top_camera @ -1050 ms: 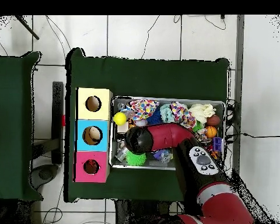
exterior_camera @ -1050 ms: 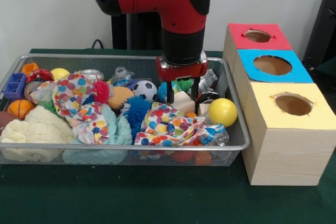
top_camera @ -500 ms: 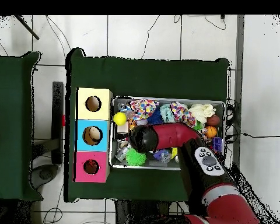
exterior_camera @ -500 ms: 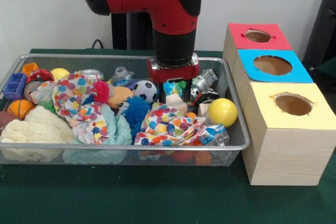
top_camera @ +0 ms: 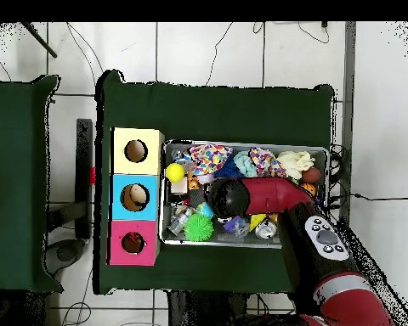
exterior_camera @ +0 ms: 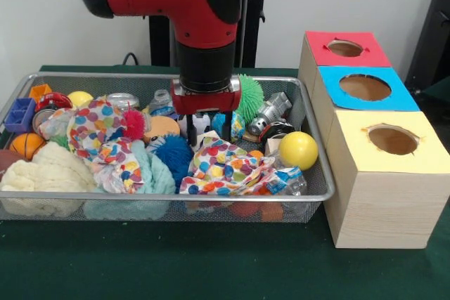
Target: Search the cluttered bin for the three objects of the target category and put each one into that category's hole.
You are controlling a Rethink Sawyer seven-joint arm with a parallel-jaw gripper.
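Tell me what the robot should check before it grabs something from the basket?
1. Gripper down among the toys, over the soccer ball: ok.
2. Gripper open or shut: open.
3. Holding anything: cannot tell.
4. Yellow ball free on top, near the boxes: ok.
5. Holes in the red box, blue box and yellow box unblocked: ok.
6. Wire basket beside the boxes: ok.
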